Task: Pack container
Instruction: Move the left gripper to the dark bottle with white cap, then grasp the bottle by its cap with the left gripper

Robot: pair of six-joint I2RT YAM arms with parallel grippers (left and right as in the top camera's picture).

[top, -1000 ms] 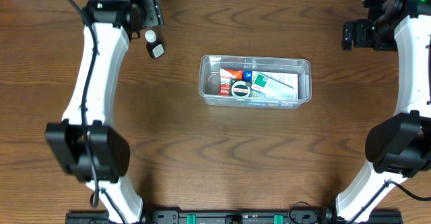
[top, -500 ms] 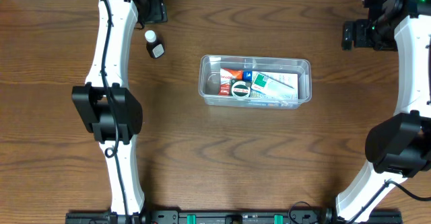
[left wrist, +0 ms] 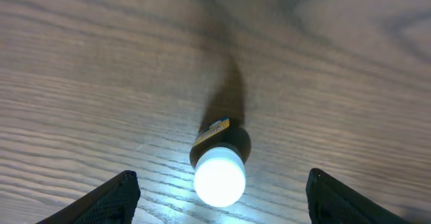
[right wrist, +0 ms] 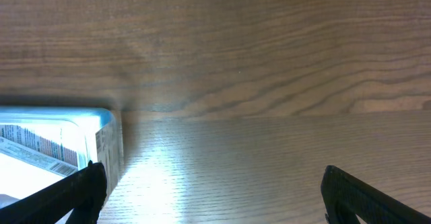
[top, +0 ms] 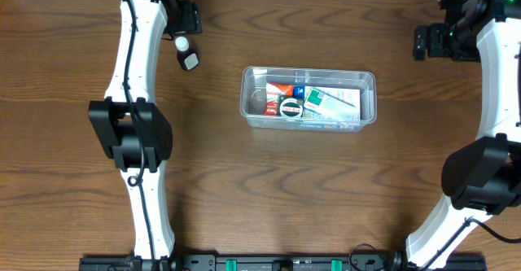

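The left pincer (left wrist: 221, 196) hangs spread wide over the white-capped bottle (left wrist: 217, 158) on the counter (top: 212, 181), well left of the container (top: 368, 100). Centre the cap between the fingers, sink to the dark body, and close gently to avoid tipping it. The right pincer (right wrist: 212, 198) is wide too.

A brown wood-grain table (right wrist: 269, 62) fills the view. The corner of the clear container (right wrist: 109, 140) shows at lower left, with a printed packet (right wrist: 34, 143) inside. The dark fingertips of the right gripper (right wrist: 215, 196) sit wide apart at the bottom corners.
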